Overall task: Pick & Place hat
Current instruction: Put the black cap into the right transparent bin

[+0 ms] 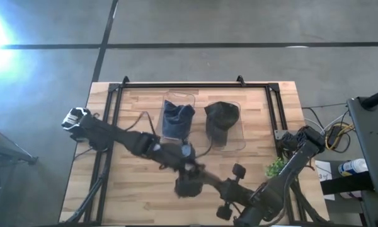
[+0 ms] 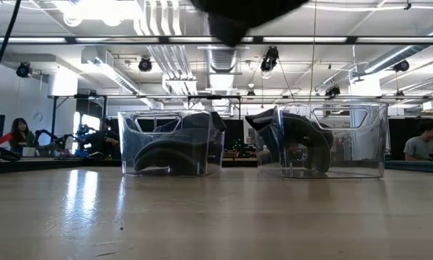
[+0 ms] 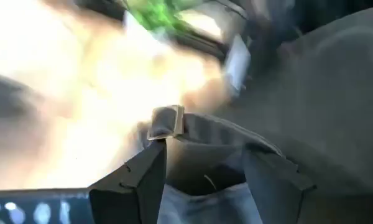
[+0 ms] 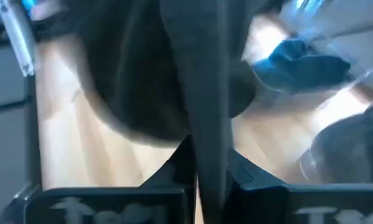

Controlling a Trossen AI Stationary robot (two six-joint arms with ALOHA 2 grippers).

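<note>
Bright ceiling glare, wrist views motion-blurred

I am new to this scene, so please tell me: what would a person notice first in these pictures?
First, both arms meet over the table's front middle, where the right hand is shut on a dark hat and the left hand is half open at its strap. Behind them stand two clear bins, the left bin holding a blue hat, the right bin a black hat.

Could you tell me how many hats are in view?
3: a blue hat in the left clear bin, a black hat in the right bin, a dark hat gripped by the right gripper.
</note>
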